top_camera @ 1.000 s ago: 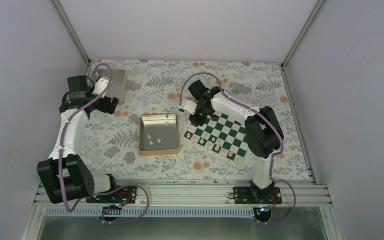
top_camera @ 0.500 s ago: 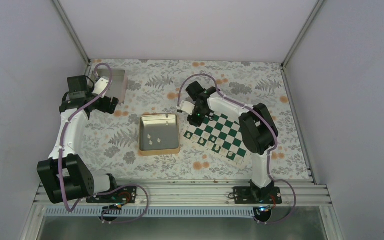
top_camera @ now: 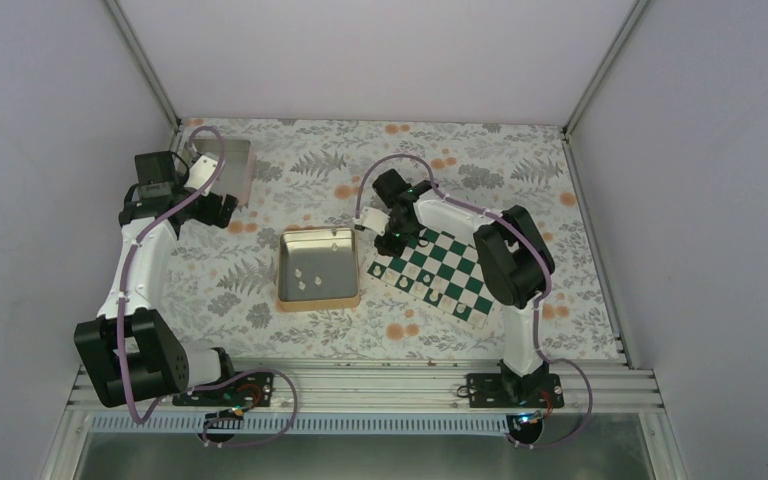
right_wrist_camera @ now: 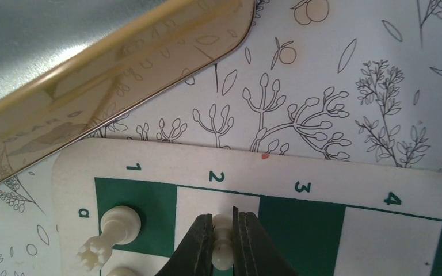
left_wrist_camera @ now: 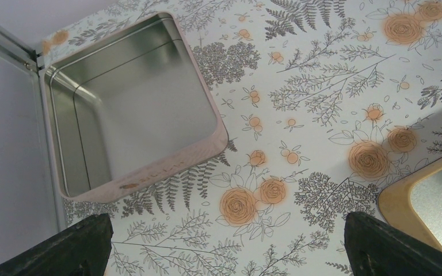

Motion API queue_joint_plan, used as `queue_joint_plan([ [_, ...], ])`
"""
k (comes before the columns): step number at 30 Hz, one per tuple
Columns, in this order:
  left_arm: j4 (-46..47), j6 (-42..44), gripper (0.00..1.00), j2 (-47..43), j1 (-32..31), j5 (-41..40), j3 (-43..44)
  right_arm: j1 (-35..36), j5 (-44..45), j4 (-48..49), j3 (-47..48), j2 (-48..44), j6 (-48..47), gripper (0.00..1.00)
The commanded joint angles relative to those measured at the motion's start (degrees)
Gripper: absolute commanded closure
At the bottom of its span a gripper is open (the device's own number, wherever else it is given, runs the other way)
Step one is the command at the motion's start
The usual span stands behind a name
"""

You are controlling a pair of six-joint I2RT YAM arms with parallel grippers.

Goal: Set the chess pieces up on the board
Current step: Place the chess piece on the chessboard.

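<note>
Cream piece (round-headed) in right jaws

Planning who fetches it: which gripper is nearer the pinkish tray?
Left. The left gripper hovers beside the tray; the right gripper is far off, holding a white piece on the chessboard.

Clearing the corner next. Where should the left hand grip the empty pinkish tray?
Pinch the near wall of the pinkish tray at its rim, coming straight down with the open left hand, one finger inside. It's open-topped, empty and thin-walled; the frame crowds its left side.
</note>
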Motion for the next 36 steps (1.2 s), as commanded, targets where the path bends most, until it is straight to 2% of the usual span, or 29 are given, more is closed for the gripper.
queue_joint_plan([
  [1, -0.4, 0.5, 0.00, -0.7, 0.4, 1.4, -0.8, 0.4, -1.7, 2.0, -1.3, -1.1, 0.4, 0.96],
  [16, -0.3, 0.7, 0.00, -0.4, 0.4, 1.6, -0.7, 0.4, -1.3, 2.9, -3.0, -1.9, 0.5, 0.94],
  [20, -0.4, 0.7, 0.00, -0.5, 0.4, 1.8, -0.7, 0.4, -1.3, 2.8, -2.9, -2.0, 0.5, 0.89],
  [25, -0.4, 0.7, 0.00, -0.2, 0.4, 2.0, -0.7, 0.4, -1.2, 2.4, -2.3, -3.0, 0.6, 0.72],
  [28, -0.5, 0.8, 0.00, -0.2, 0.4, 2.0, -0.6, 0.4, -1.1, 1.5, -1.7, -4.1, 0.7, 0.67],
  [36, -0.5, 0.9, 0.00, -0.2, 0.4, 2.1, -0.5, 1.4, -0.6, -2.5, 4.6, -6.7, 0.7, 0.63],
])
